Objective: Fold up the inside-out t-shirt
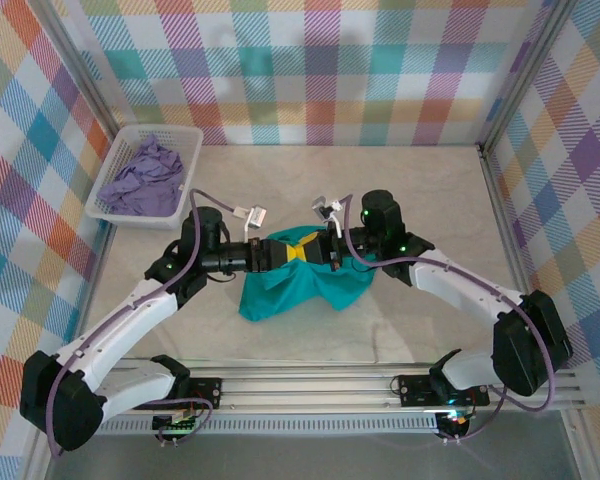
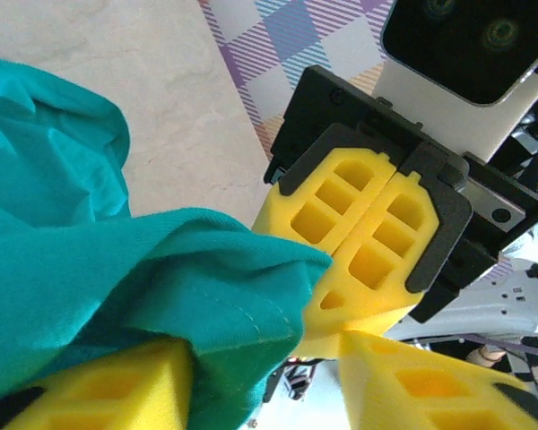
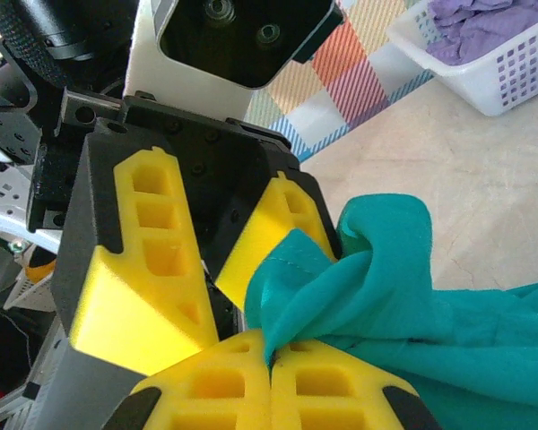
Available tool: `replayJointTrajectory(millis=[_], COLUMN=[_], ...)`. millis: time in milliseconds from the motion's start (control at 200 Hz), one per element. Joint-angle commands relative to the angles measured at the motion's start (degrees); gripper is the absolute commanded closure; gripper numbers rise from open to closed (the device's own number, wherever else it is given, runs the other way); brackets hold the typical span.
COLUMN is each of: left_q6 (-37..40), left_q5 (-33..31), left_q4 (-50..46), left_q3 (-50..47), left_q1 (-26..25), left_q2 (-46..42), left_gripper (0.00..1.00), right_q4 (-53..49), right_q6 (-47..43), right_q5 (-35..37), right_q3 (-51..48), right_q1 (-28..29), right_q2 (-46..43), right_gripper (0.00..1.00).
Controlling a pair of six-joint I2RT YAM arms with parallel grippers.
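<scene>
The teal inside-out t-shirt (image 1: 300, 290) hangs bunched over the middle of the table, held up at its top edge where both grippers meet nose to nose. My right gripper (image 3: 269, 354) is shut, with a stitched fold of the t-shirt (image 3: 403, 287) pinched between its yellow fingers. Facing it, my left gripper (image 2: 269, 358) stands open. The same hem of the t-shirt (image 2: 90, 269) sits between its fingers, lying against one finger with a gap to the other. From above, the left gripper (image 1: 283, 255) and right gripper (image 1: 317, 252) almost touch.
A white basket (image 1: 115, 205) holding a lavender garment (image 1: 145, 172) stands at the back left of the table. Checked walls close in the back and both sides. Both arms reach in from the near rail.
</scene>
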Motion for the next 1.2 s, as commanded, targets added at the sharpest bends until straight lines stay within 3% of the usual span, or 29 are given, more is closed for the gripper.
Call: replayJointTrajectory(millis=[0, 130, 295, 500, 750, 1000, 1195], left_q6=[1.1, 2.0, 3.2, 4.5, 8.1, 7.7, 7.7], left_q5=[0.8, -0.8, -2.0, -2.0, -3.9, -2.4, -3.9], left_q4=[0.3, -1.2, -2.8, -3.8, -7.4, -4.9, -2.9], left_q3=[0.7, 0.0, 0.3, 1.2, 2.2, 2.1, 3.0], left_q1=[0.2, 0.4, 0.4, 0.4, 0.3, 0.1, 0.1], left_q2=[-1.9, -2.8, -2.8, -0.5, -0.2, 1.5, 1.9], left_gripper=[0.63, 0.68, 0.81, 0.84, 0.71, 0.61, 0.61], right_q4=[-0.5, -1.7, -2.1, 0.7, 0.7, 1.5, 1.5], right_q6=[-1.4, -1.8, -1.9, 0.5, 0.9, 1.7, 1.8], right_q5=[1.5, 1.9, 1.6, 0.2, 0.2, -0.2, -0.6], right_q3=[0.3, 1.0, 1.4, 1.0, 1.2, 1.4, 1.1], right_q1=[-0.1, -0.3, -0.3, -0.3, -0.3, -0.4, -0.3], right_q2=[-1.6, -1.4, -1.4, -1.4, -1.1, -0.4, 0.0], right_gripper=[1.00, 1.00, 1.00, 0.98, 0.98, 0.98, 0.98])
